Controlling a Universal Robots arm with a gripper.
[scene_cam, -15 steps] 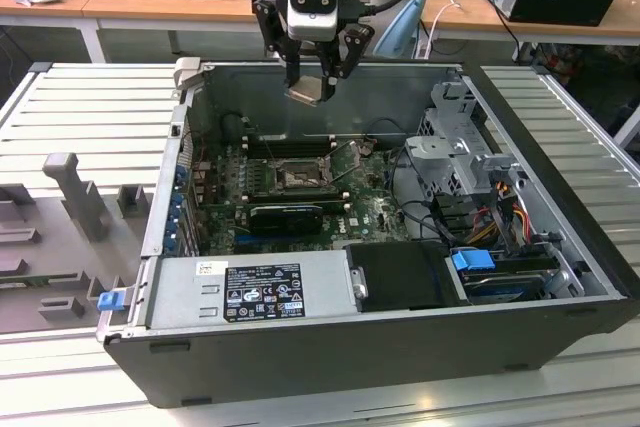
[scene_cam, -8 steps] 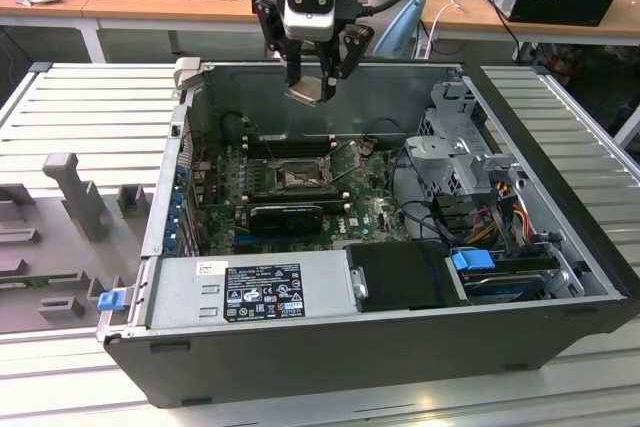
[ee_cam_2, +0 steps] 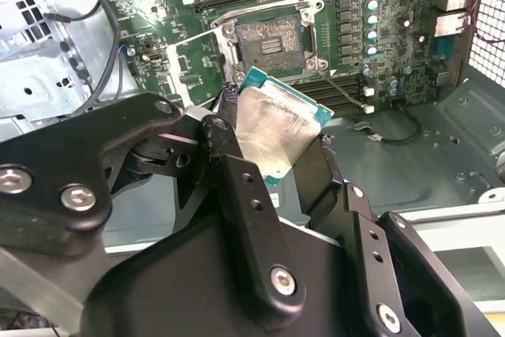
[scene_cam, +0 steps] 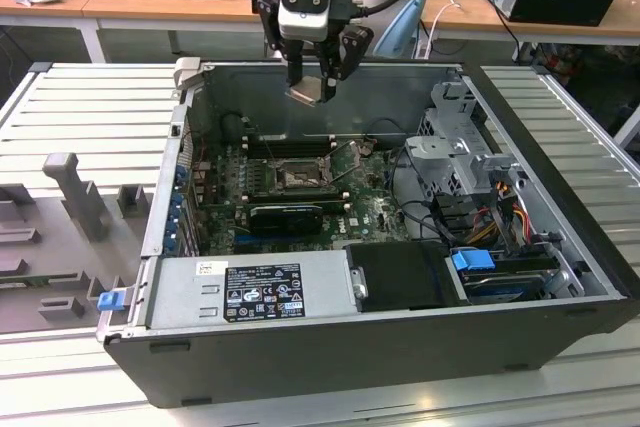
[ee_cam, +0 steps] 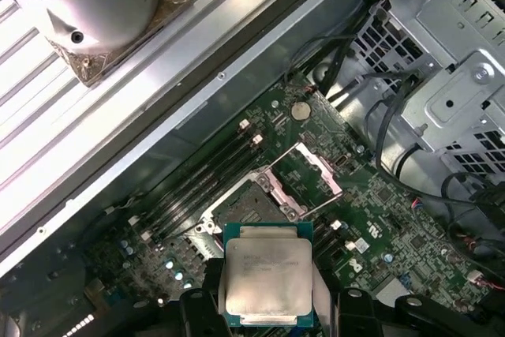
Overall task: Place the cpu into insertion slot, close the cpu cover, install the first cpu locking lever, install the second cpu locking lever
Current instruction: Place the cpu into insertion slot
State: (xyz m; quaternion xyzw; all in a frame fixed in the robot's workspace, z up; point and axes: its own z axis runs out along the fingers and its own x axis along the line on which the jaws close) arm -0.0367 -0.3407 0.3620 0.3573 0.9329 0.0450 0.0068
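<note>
My gripper (scene_cam: 316, 80) hangs above the open computer case, shut on the cpu (scene_cam: 308, 94), a flat square chip with a pale silver face. In both wrist views the cpu (ee_cam_2: 276, 128) (ee_cam: 268, 280) sits clamped by its edges between the black fingers (ee_cam_2: 237, 171) (ee_cam: 207, 293). The insertion slot (scene_cam: 297, 175) (ee_cam_2: 268, 35) (ee_cam: 246, 209) lies uncovered on the green motherboard, below the held chip and apart from it. The cpu cover (ee_cam: 313, 167) (ee_cam_2: 193, 59) is swung open beside the slot.
Long memory slots (scene_cam: 288, 145) run behind the insertion slot and a black block (scene_cam: 286, 217) lies in front of it. A power supply (scene_cam: 250, 292), a drive cage (scene_cam: 460, 152) with cables, and the case walls (scene_cam: 330, 82) enclose the board.
</note>
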